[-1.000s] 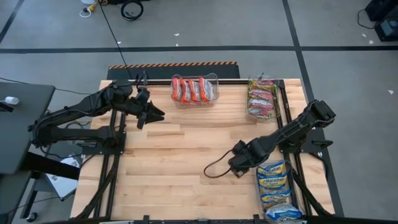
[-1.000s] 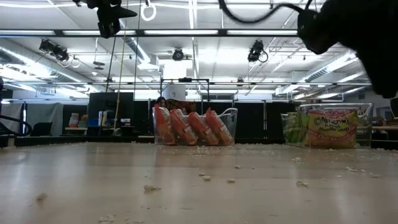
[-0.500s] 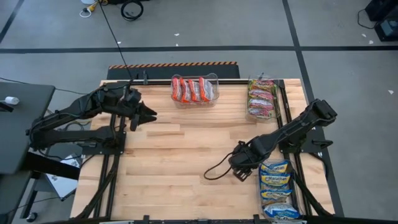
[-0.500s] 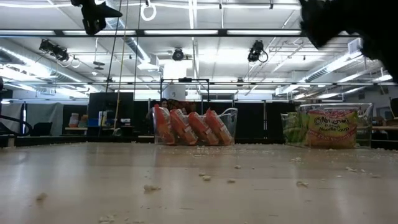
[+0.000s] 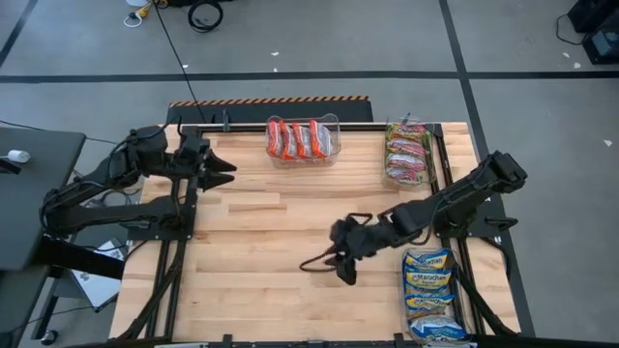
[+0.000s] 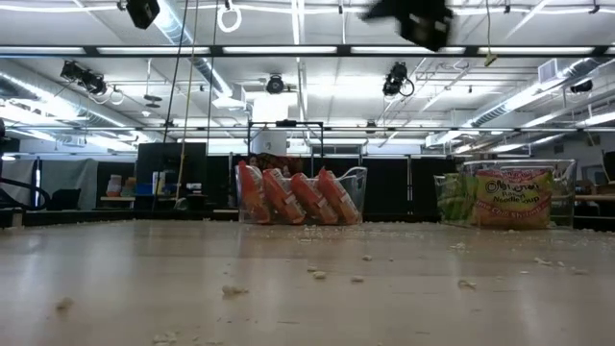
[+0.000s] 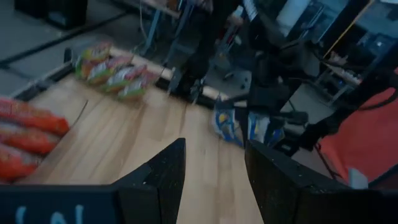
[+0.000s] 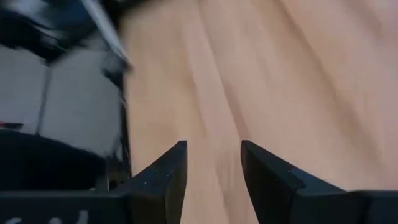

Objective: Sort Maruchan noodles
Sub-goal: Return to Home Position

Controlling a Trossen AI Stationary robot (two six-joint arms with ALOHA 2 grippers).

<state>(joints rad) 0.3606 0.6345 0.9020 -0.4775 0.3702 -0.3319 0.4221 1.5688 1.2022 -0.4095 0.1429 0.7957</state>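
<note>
The noodle packets all sit in clear bins: red-and-white ones [image 5: 302, 139] at the far middle, green-and-white ones [image 5: 407, 151] at the far right, blue-and-yellow ones [image 5: 428, 285] at the near right. My left gripper [image 5: 228, 172] is open and empty above the table's far left. My right gripper [image 5: 340, 266] is open and empty above the bare wood, left of the blue bin. In the left wrist view the red packets [image 7: 28, 138], green packets [image 7: 115, 71] and blue packets [image 7: 245, 124] show past the fingers.
The bare wooden tabletop [image 5: 280, 242] lies between the bins. A black cable loop [image 5: 317, 261] hangs by the right gripper. A black-and-orange striped bar [image 5: 269, 100] runs along the far edge. Crumbs dot the table [image 6: 317, 274] in the low view.
My left gripper has drawn back toward the table's left edge and a little toward the far edge, staying open. My right gripper has swung from beside the blue bin toward the table's left, out over the bare middle, and turned to point toward the near edge.
</note>
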